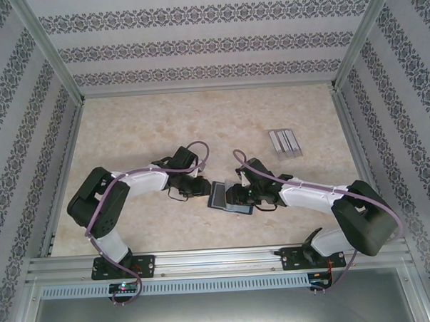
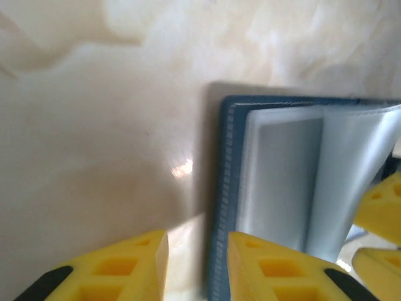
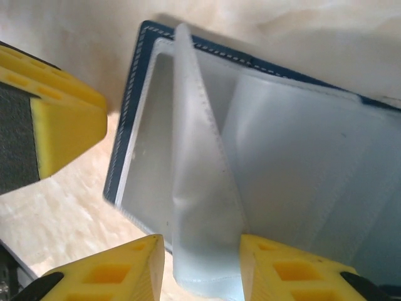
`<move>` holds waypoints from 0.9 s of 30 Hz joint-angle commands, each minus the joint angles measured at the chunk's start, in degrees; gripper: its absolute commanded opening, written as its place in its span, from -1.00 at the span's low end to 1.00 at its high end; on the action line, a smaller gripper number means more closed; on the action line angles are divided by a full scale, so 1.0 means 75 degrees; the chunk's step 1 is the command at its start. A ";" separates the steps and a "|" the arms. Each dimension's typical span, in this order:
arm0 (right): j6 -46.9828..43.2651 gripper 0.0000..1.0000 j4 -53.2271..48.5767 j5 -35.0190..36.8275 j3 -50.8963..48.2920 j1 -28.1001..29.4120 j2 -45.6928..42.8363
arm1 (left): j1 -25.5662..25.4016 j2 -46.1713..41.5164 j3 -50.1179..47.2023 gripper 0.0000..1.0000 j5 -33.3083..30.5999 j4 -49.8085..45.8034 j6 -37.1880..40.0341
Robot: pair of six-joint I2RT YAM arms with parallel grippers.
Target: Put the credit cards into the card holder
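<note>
The navy card holder point(image 1: 220, 196) lies open on the table between my two grippers, its clear sleeves showing. My left gripper point(image 2: 197, 251) is open and low over the holder's stitched left edge point(image 2: 220, 188), which runs up through the gap between its yellow fingers. My right gripper point(image 3: 202, 251) is open too. One clear sleeve leaf point(image 3: 200, 163) stands up from the holder point(image 3: 301, 157) and passes between its fingers, nearly filling the gap. The left arm's fingertip point(image 3: 66, 125) sits just off the holder's edge. The credit cards are hidden from me.
A clear slotted rack point(image 1: 285, 142) stands at the back right of the marbled tabletop point(image 1: 142, 135). Patterned walls and an aluminium frame point(image 1: 66, 174) close in the table. Both arms meet at the middle, near the front rail.
</note>
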 commanded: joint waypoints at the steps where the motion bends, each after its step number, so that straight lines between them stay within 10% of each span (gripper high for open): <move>1: 0.0250 -0.25 0.0505 -0.0264 -0.0105 0.0091 0.0103 | -0.0049 -0.0627 -0.0145 -0.34 -0.0858 -0.0251 0.0111; 27: 0.0818 -0.18 0.1379 -0.0103 -0.0679 -0.0082 -0.0089 | -0.0245 -0.0625 -0.0268 -0.18 0.0861 0.1076 0.0060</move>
